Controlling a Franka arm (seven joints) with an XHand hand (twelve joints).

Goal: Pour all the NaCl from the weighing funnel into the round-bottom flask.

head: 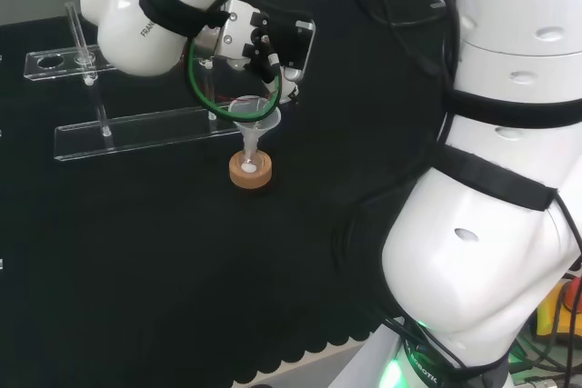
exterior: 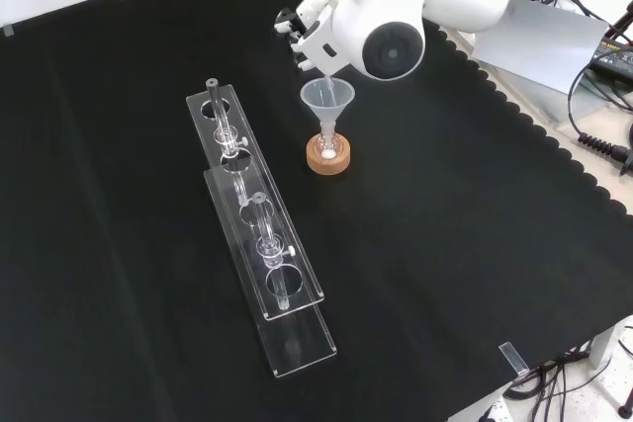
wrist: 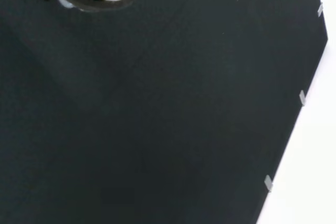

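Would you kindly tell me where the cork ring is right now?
In the front view the cork ring sits mid-cloth, right of the clear rack, under the funnel.

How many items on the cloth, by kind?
Clear rack: 1
Funnel: 1
Round-bottom flask: 1
Cork ring stand: 1
Total: 4
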